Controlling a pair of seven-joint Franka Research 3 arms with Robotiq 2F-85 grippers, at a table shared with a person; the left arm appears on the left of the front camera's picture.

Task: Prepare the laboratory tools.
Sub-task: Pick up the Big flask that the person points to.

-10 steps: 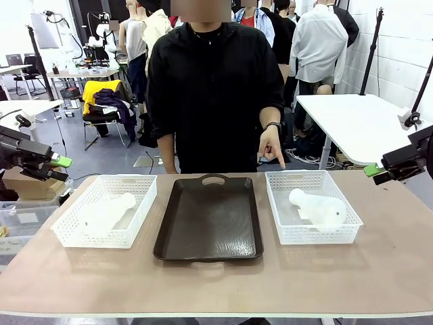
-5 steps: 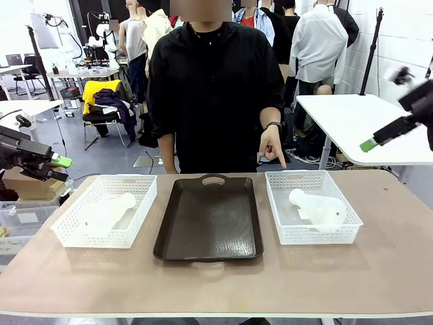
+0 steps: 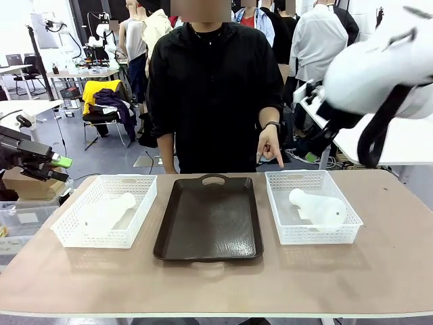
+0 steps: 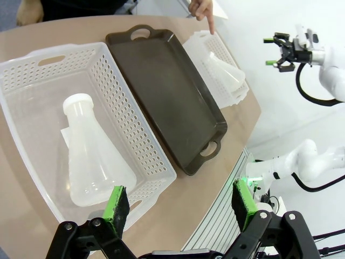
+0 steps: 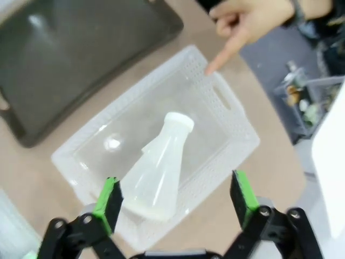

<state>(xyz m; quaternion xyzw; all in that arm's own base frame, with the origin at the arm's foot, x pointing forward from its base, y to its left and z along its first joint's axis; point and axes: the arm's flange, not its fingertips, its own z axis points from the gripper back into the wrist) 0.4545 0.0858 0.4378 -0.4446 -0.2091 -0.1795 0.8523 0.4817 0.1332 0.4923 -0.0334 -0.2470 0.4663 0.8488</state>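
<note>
The left end effector (image 4: 180, 202) is being kept spread and empty off the bench's (image 3: 216, 284) left edge, as before. The right arm (image 3: 379, 74) is now being swung in high, with its end effector (image 5: 173, 195) held spread over the right basket (image 3: 318, 235), so a pick-up is likely being set up. One flask (image 3: 108, 211) is lying in the left basket (image 3: 95, 238). Nothing is being carried by the dark tray (image 3: 210, 217). The other flask (image 3: 318, 208) is lying in the right basket, which is being pointed at by a person's hand (image 3: 272, 147).
</note>
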